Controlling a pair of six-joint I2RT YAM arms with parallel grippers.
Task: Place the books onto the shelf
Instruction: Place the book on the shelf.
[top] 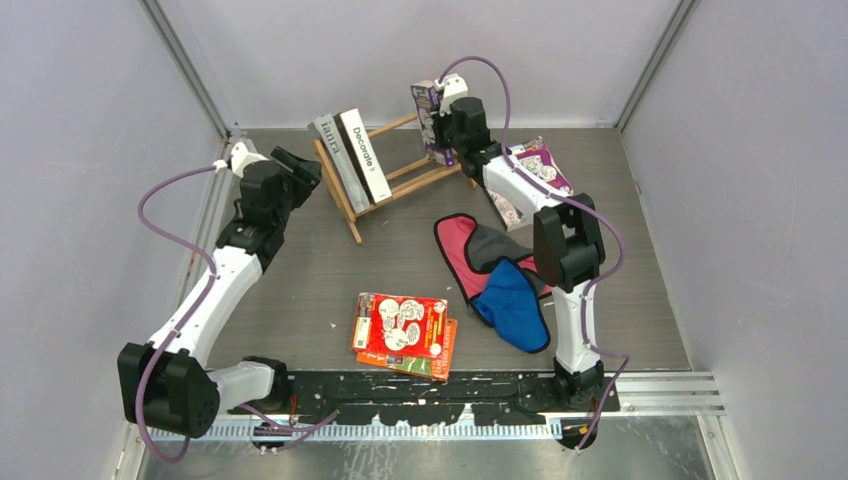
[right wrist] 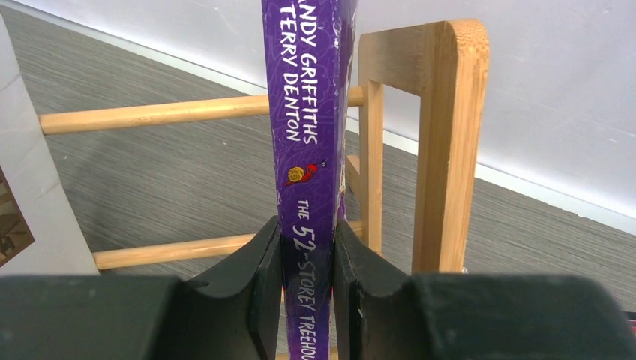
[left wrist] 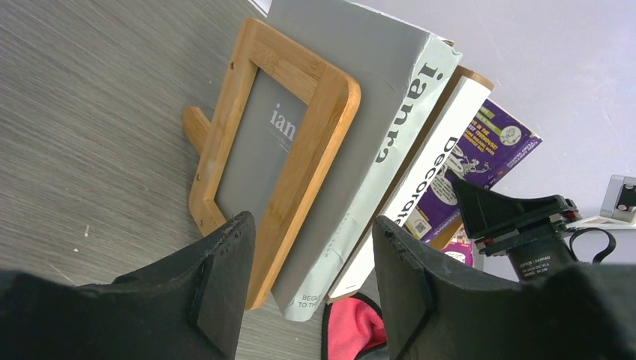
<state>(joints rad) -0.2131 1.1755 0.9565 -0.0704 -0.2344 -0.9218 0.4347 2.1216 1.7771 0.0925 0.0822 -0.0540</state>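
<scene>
The light-wood shelf (top: 400, 178) stands at the back of the table. A grey book (top: 328, 148) and the white "Decorate" book (top: 365, 155) lean in its left end. My right gripper (right wrist: 307, 289) is shut on the spine of a purple paperback (right wrist: 309, 112), held upright just left of the shelf's right end piece (right wrist: 446, 150). Close to the shelf's left end piece (left wrist: 307, 142) my left gripper (left wrist: 311, 281) is open, with the end piece and the grey book (left wrist: 352, 82) seen past the gap between its fingers. Red and orange books (top: 405, 330) lie stacked near the front. Another purple-and-white book (top: 535, 165) lies at the back right.
Red, grey and blue cloth pieces (top: 490, 265) lie right of the middle, beside my right arm. Grey walls close in the table on the left, back and right. A black rail (top: 450, 390) runs along the near edge.
</scene>
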